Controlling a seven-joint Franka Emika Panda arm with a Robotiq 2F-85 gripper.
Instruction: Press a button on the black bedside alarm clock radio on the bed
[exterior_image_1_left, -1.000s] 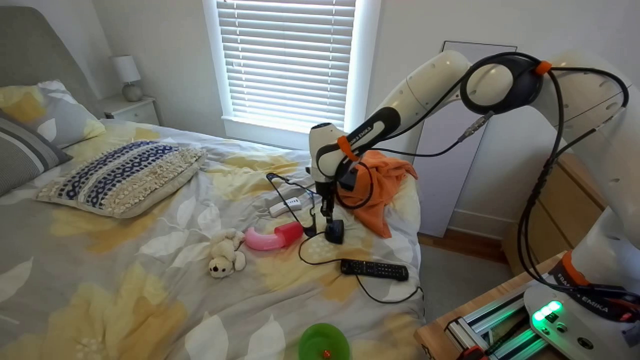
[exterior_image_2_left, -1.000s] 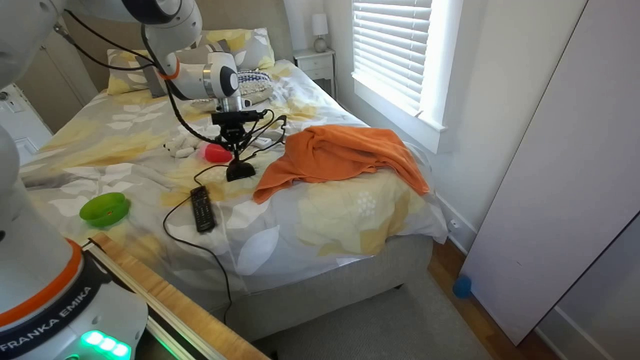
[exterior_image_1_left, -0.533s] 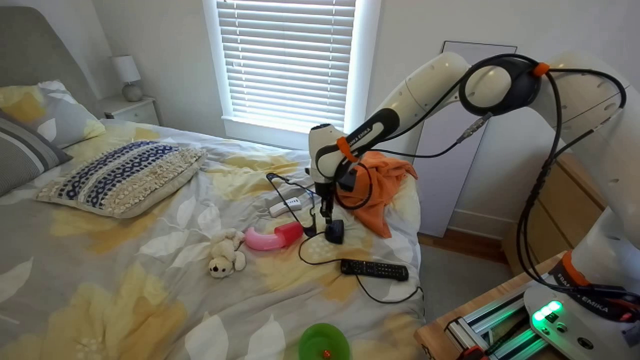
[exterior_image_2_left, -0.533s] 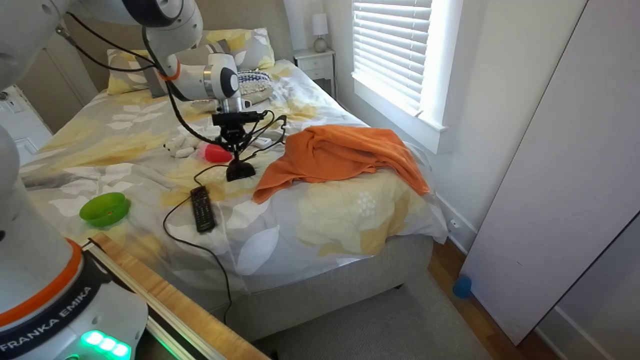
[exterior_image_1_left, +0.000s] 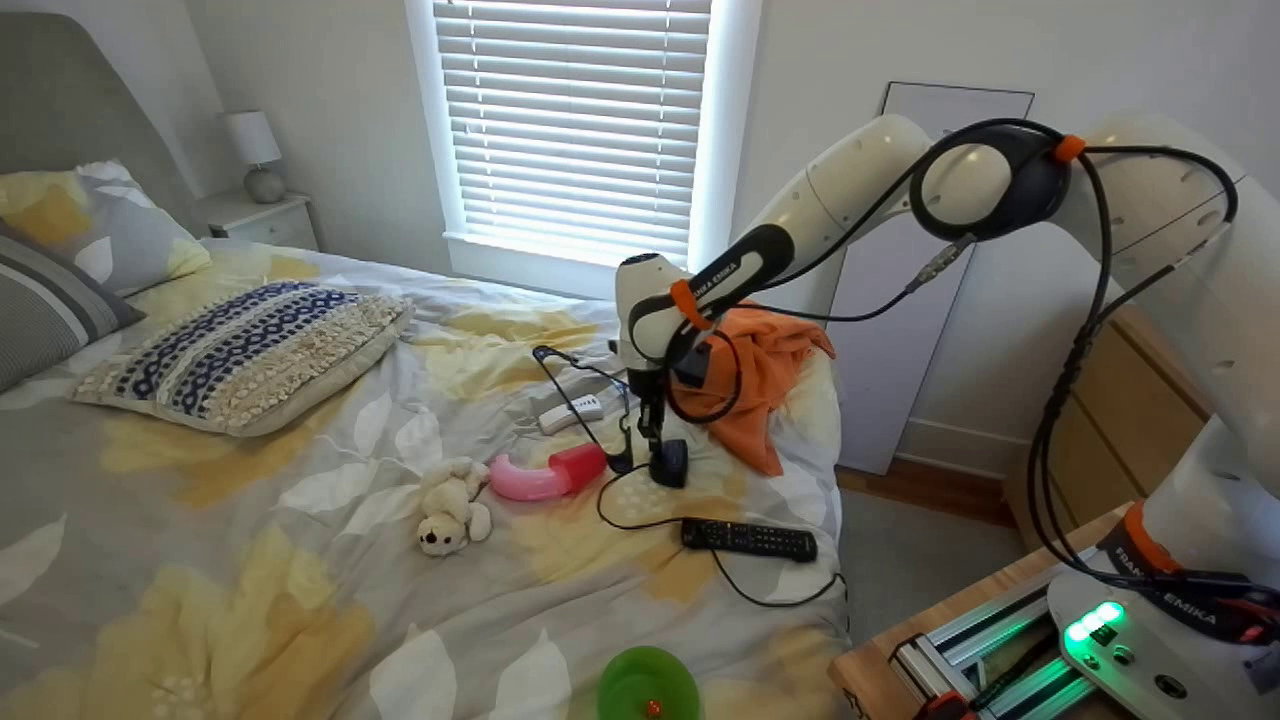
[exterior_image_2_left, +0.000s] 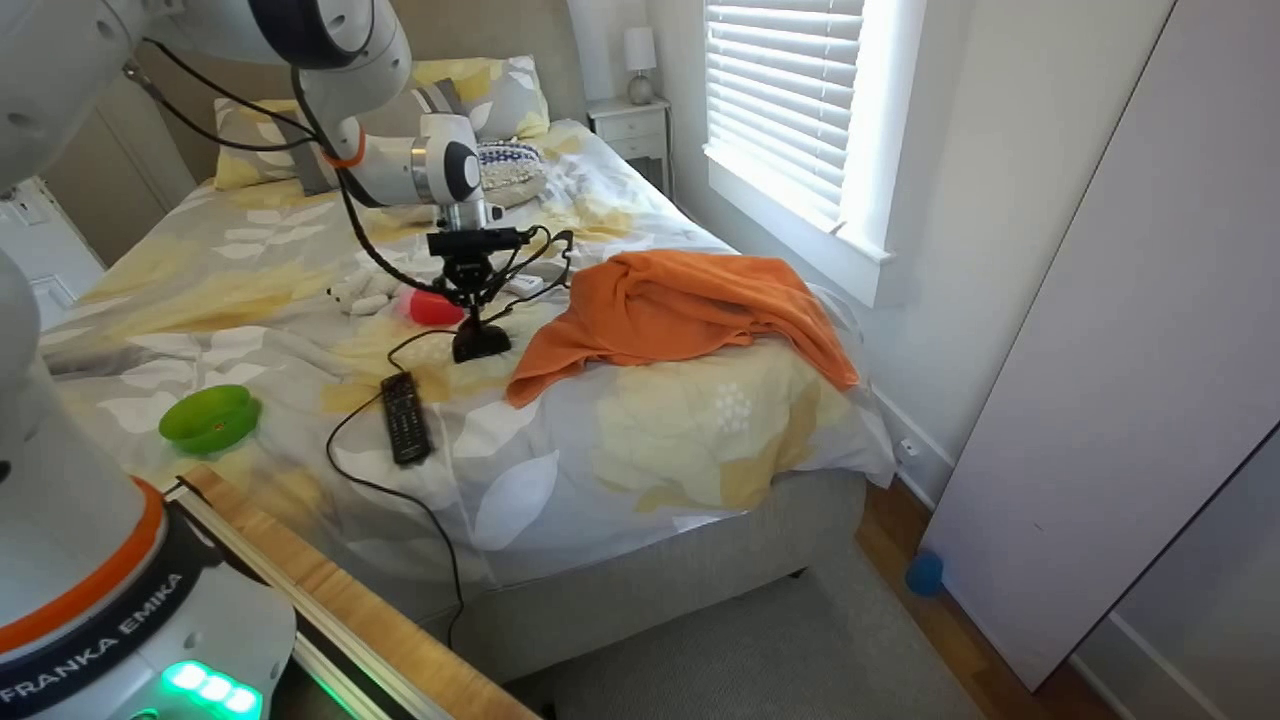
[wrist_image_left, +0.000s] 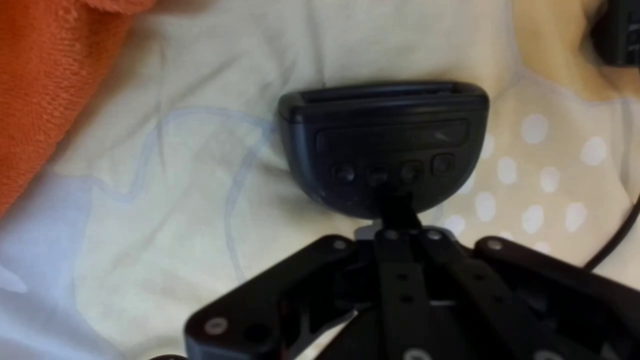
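Observation:
The black alarm clock radio stands on the bed (exterior_image_1_left: 330, 600) near its foot end. The clock shows in both exterior views (exterior_image_1_left: 672, 466) (exterior_image_2_left: 484, 344). In the wrist view its top face, with a row of several round buttons, lies in the upper middle (wrist_image_left: 400, 132). My gripper (wrist_image_left: 397, 200) is shut and holds nothing. Its fingertips are over the clock's curved edge, just below the middle buttons in the picture. They look touching or very close; I cannot tell which. In both exterior views the gripper (exterior_image_1_left: 655, 445) (exterior_image_2_left: 474, 318) points down onto the clock.
An orange towel (exterior_image_2_left: 680, 310) lies beside the clock. A black remote (exterior_image_1_left: 748, 539), a pink-and-red toy (exterior_image_1_left: 545, 474), a white plush toy (exterior_image_1_left: 452, 510), a white power strip (exterior_image_1_left: 570, 413) and a green bowl (exterior_image_2_left: 210, 420) lie on the bed. A black cord runs past the remote.
The arm has come down slightly, with the elbow lower, and my shut gripper sits a little lower at the clock. The clock and other things have not visibly moved.

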